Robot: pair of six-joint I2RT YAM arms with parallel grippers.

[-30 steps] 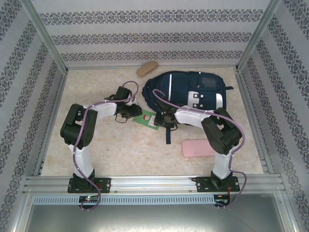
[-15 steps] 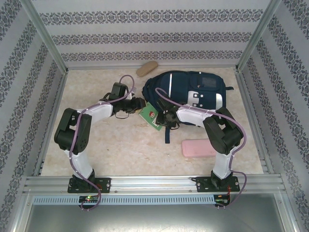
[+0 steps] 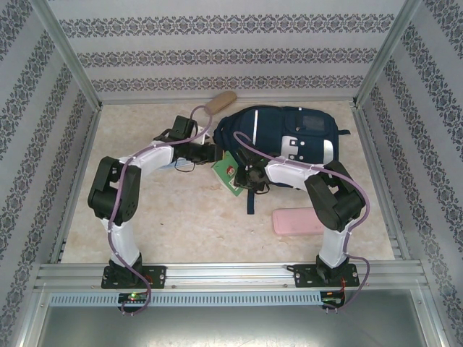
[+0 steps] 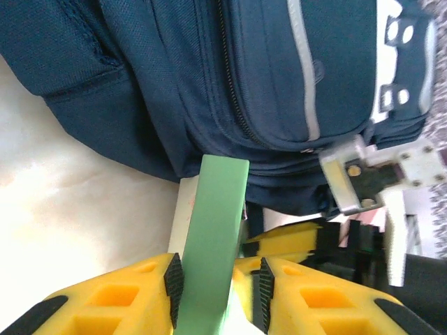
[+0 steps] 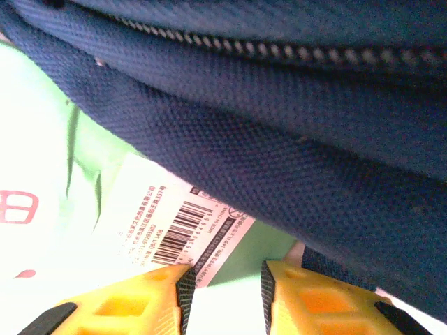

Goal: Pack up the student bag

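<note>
From above, the bag point(image 3: 289, 134) is seen lying flat at the back middle of the table point(image 3: 181, 217), with a pink case point(image 3: 297, 221) near its front right and a tan object point(image 3: 223, 101) at its back left corner. The left gripper point(image 3: 214, 154) is set at the bag's left edge, just beside a green book point(image 3: 230, 173); the right gripper point(image 3: 248, 176) is placed at the book's other side, against the bag's front

At the left wrist, the left gripper point(image 4: 215, 279) is shown clamped on the book point(image 4: 213, 223), held edge-on with its far end against the bag point(image 4: 174, 70)

At the right wrist, the right gripper point(image 5: 225, 286) is seen partly parted over the book's barcode label point(image 5: 181, 227), beneath the bag's zip point(image 5: 279, 56); whether anything is gripped cannot be told
</note>
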